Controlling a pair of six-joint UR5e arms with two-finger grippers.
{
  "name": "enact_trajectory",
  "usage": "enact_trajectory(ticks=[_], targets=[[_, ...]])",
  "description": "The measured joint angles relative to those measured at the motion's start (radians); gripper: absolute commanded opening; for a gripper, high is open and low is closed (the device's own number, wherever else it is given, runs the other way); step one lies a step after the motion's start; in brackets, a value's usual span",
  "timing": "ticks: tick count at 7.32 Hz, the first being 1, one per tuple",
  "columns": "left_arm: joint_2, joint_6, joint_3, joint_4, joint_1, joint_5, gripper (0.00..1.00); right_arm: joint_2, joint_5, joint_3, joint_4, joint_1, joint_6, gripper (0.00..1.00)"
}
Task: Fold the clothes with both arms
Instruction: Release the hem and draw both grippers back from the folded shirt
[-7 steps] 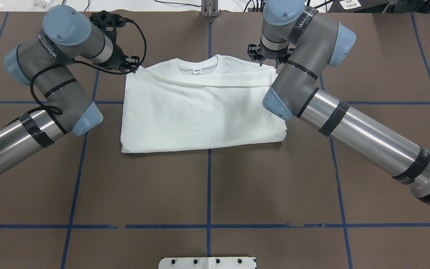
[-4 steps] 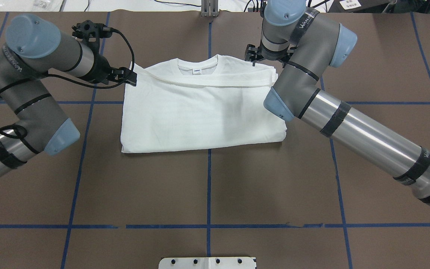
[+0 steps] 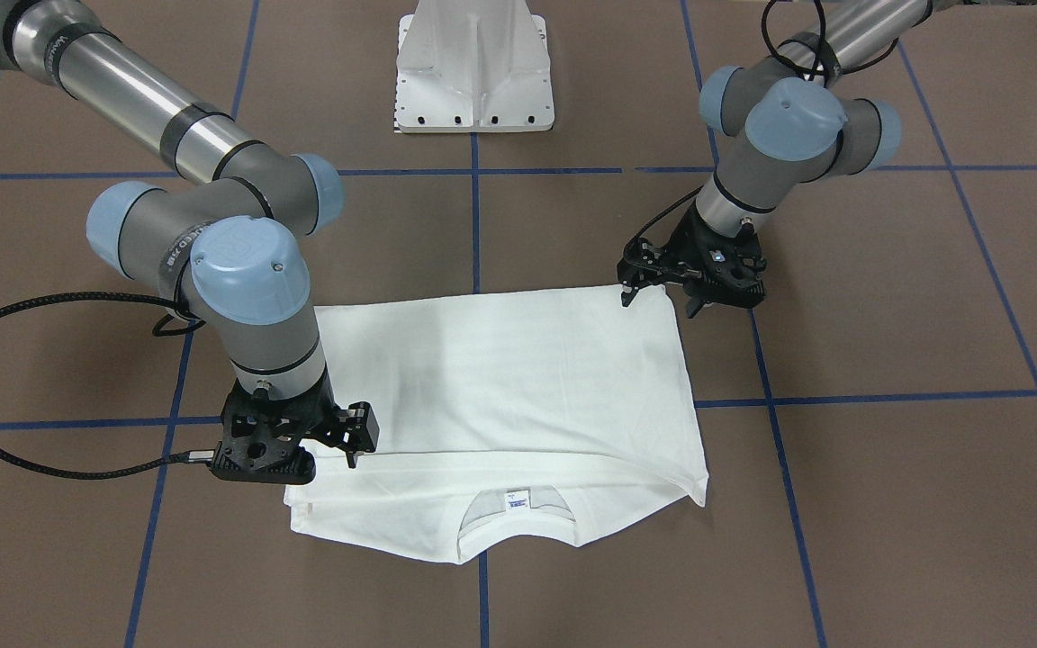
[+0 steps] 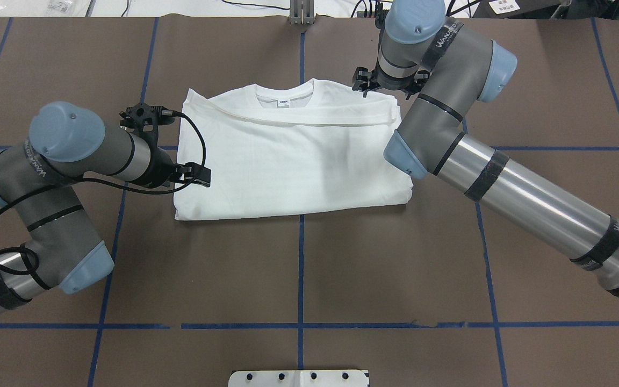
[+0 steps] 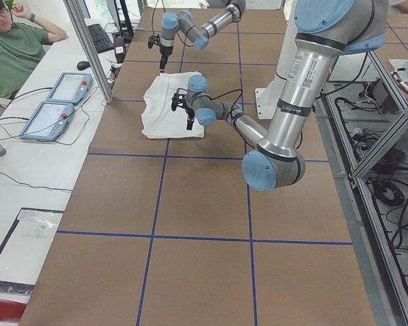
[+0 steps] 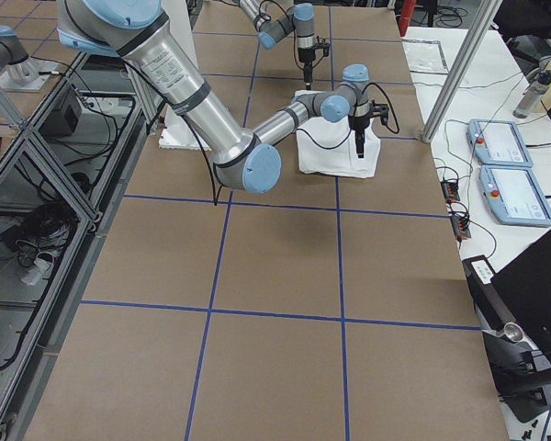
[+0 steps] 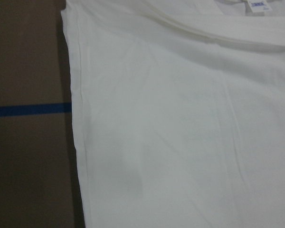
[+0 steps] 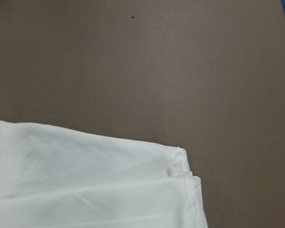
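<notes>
The white T-shirt (image 4: 293, 161) lies folded into a rectangle on the brown table, its collar and neck label (image 4: 284, 101) at the far side. It also shows in the front view (image 3: 518, 378). My left gripper (image 4: 199, 174) hangs over the shirt's left edge near its near corner, jaws apart and empty; it also shows in the front view (image 3: 660, 301). My right gripper (image 4: 384, 90) hovers over the far right shoulder corner, jaws apart and empty, as the front view (image 3: 329, 454) also shows. The wrist views show only cloth (image 7: 180, 133) (image 8: 85, 190) and table, no fingers.
Blue tape lines (image 4: 301, 269) grid the brown table. The white pedestal base (image 4: 299, 378) stands at the near edge. A seated person (image 5: 13, 47) and two teach pendants (image 5: 54, 109) are beyond the far side, behind a metal post (image 5: 88, 47).
My left arm has swung back along the shirt's left edge, from the collar-side corner toward the near corner. My right gripper has shifted only slightly at the right shoulder.
</notes>
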Motion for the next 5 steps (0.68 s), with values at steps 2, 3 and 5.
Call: enact_trajectory(ticks=[2, 3, 5], targets=[[0.011, -0.017, 0.009, -0.009, 0.015, 0.044, 0.99, 0.000, 0.000, 0.005, 0.002, 0.000, 0.000, 1.00], [0.016, -0.018, 0.017, -0.010, 0.022, 0.059, 0.94, 0.000, 0.000, 0.005, 0.003, 0.000, 0.000, 1.00], [0.029, -0.020, 0.022, -0.011, 0.040, 0.066, 0.74, 0.000, 0.000, 0.009, 0.003, -0.002, 0.001, 1.00]])
